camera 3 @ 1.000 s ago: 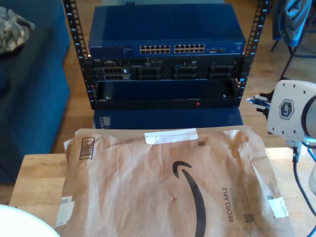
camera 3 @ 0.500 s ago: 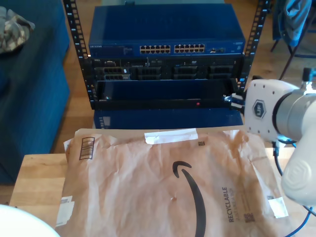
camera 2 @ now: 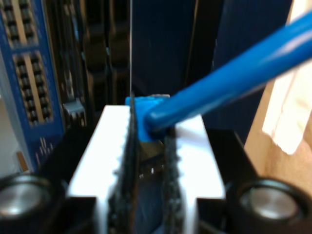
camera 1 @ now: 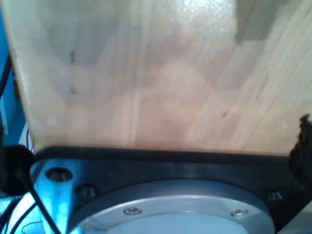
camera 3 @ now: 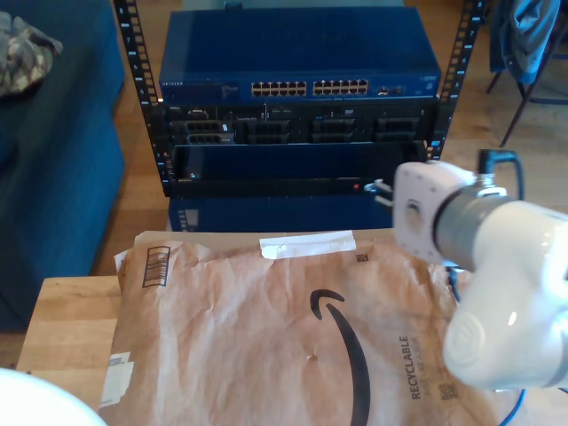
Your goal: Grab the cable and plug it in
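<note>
Surface: light wooden table point(camera 3: 67, 324), largely covered by a creased brown paper mailer point(camera 3: 293, 328) bearing a black curved logo and the word RECYCLABLE; white tape strip point(camera 3: 306, 243) near the mailer's far edge.
Room: wooden floor; dark blue upholstered seat point(camera 3: 53, 169) at the exterior view's left, with a patterned cloth point(camera 3: 25, 53) lying on it.
Rack: black open-frame rack point(camera 3: 138, 89) beyond the table, carrying a blue network switch point(camera 3: 302, 53) with two rows of ports point(camera 3: 309, 88); below it dark units with grouped ports, then a recessed black shelf with a small red light point(camera 3: 356, 187).
Cable point(camera 2: 234, 73): bright blue, pinched near its plug end; long axis running from the jaws obliquely away and out of frame in the second wrist view; blue plug boot point(camera 2: 144, 114) at the fingertips, facing the dark rack front. Exact port faced: cannot tell, blurred.
My second gripper point(camera 2: 148, 131): toothed jaws closed on the cable, with white finger bodies on either side; seen from outside as a white arm point(camera 3: 479, 266) at the exterior view's right, its tip point(camera 3: 383, 188) close before the recessed shelf.
My first gripper: jaw state cannot tell; first wrist view looks at bare wooden board point(camera 1: 156, 73) above a black and silver flange point(camera 1: 170, 204).
Obstructions: shelf edge just beside the plug end.
</note>
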